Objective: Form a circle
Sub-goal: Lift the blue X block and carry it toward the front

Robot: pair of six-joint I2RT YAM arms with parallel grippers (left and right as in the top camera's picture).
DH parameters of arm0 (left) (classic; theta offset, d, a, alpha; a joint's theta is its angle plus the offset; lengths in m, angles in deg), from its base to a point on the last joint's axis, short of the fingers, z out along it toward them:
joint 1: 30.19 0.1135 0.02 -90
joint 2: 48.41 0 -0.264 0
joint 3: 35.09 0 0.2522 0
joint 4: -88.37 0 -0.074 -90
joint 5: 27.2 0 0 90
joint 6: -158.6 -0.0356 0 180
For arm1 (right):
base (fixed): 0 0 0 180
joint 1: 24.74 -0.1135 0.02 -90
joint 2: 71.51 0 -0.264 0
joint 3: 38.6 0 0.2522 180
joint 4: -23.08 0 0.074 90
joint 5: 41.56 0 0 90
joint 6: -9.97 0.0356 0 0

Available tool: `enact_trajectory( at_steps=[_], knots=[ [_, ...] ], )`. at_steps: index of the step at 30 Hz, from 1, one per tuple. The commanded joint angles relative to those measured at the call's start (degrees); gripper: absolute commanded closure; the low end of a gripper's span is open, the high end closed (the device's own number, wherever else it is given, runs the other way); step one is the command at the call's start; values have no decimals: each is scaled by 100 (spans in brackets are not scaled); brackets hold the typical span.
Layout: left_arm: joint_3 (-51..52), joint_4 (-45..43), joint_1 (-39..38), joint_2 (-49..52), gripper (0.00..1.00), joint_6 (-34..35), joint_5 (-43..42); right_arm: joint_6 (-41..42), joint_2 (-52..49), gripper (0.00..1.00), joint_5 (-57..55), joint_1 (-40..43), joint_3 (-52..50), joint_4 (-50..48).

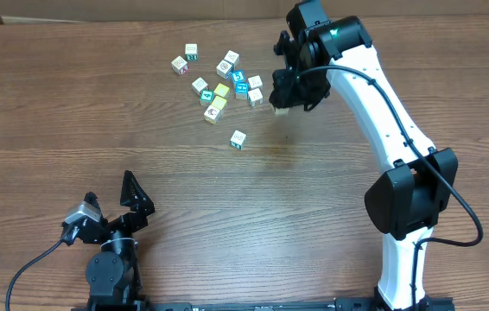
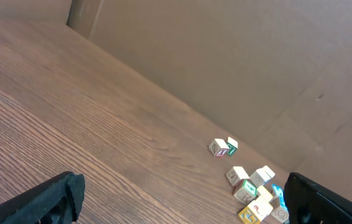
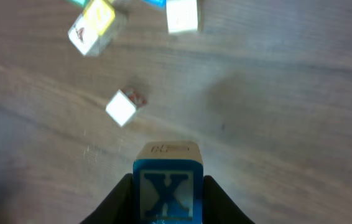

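Observation:
My right gripper [image 1: 282, 105] is shut on a wooden cube [image 1: 282, 110] and holds it well above the table, right of the cube group. In the right wrist view the cube [image 3: 168, 180] shows a blue face with an X, squeezed between both fingers of the gripper [image 3: 168, 200]. The circle is a small cluster of white-faced and blue-faced cubes [image 1: 243, 85], just left of the held cube. My left gripper [image 1: 126, 204] sits open and empty at the near left, far from the cubes; its fingers [image 2: 46, 200] frame the bottom of the left wrist view.
A lone white cube [image 1: 238, 138] [image 3: 121, 107] lies in front of the group. Yellow and teal cubes [image 1: 217, 102] sit left of the cluster, and two more cubes [image 1: 184, 59] lie farther left. A cardboard wall [image 2: 226, 56] backs the table.

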Motion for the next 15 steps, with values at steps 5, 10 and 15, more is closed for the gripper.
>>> enact_trajectory(
  at_steps=[5, 10, 15],
  knots=[
    [22, -2, 0, -55, 0, -68, 61, 160, 79, 73, 85, -63, 39, 658],
    [22, -2, 0, -55, 1, -68, 61, 188, 328, 75, 15, -184, 39, 870],
    [22, -2, 0, -55, 0, -68, 61, 656, 942, 73, -651, -385, 39, 1034]
  ],
)
